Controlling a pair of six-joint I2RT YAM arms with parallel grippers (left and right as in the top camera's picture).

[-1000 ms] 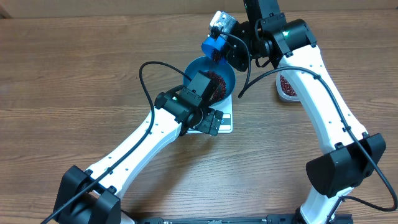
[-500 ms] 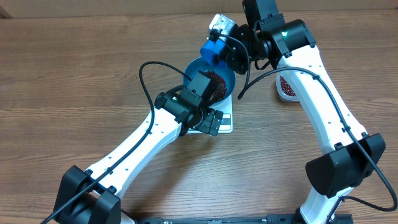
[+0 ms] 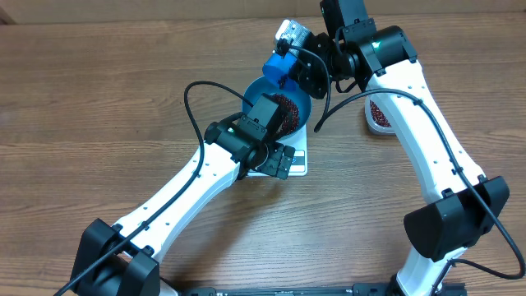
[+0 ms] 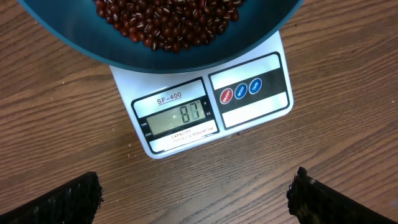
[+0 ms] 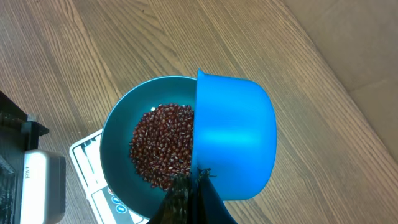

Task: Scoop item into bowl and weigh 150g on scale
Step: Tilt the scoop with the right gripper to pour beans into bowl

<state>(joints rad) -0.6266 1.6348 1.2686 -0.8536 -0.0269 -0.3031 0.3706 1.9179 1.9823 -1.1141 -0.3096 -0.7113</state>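
Observation:
The blue bowl (image 3: 256,89) sits on the white scale (image 3: 299,161) and holds a heap of red-brown beans (image 3: 288,105). In the left wrist view the scale (image 4: 249,118) shows 87 on its display below the bowl (image 4: 124,46) and beans (image 4: 168,18). My left gripper (image 4: 196,194) hovers open over the wood in front of the scale, with nothing between its fingers (image 4: 68,202). My right gripper (image 5: 194,186) is shut on the rim of a small blue cup (image 5: 236,143), which is tipped on its side over the bowl's (image 5: 118,143) far rim, mouth toward the beans (image 5: 161,155).
A clear tub (image 3: 380,113) with more beans stands right of the scale, partly under my right arm. The left arm's camera housing (image 5: 37,180) sits close to the bowl's near side. Bare wooden tabletop (image 3: 99,99) surrounds everything.
The cup in my right gripper has shifted very slightly at the bowl's far rim. The left arm, bowl and scale have not moved.

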